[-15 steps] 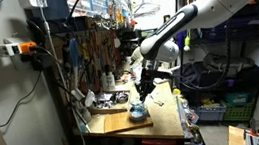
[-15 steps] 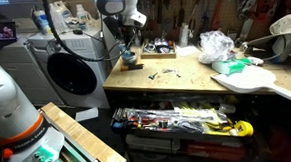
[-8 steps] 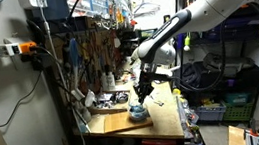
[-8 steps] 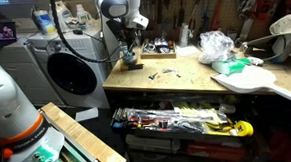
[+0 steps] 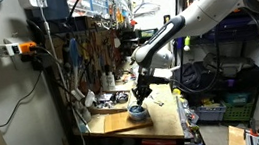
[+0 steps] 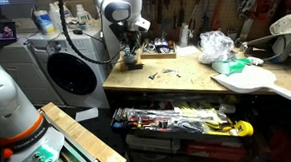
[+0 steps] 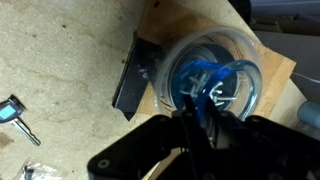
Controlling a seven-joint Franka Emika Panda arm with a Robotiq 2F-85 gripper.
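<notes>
A clear round plastic container [image 7: 222, 62] stands on a wooden board [image 7: 278, 70] at the corner of the workbench [image 6: 186, 86]. Silvery pieces [image 7: 203, 80] lie inside it. My gripper [image 7: 200, 118] is right above the container, its dark fingers close together on a clear blue cup that reaches down into it. In both exterior views the gripper [image 5: 141, 95] [image 6: 131, 53] hangs just over the container [image 5: 137, 110] [image 6: 131, 62]. A black flat block [image 7: 131, 75] lies against the container's side.
A small metal bit [image 7: 14, 109] lies on the bench. Loose small parts [image 6: 163, 73], a crumpled plastic bag [image 6: 216, 44] and a white dustpan [image 6: 248, 80] sit further along. A washing machine [image 6: 73, 70] stands beside the bench, which has an open tool drawer [image 6: 177, 117] under it.
The gripper has shifted slightly and come a little lower over the container. Nothing else has moved.
</notes>
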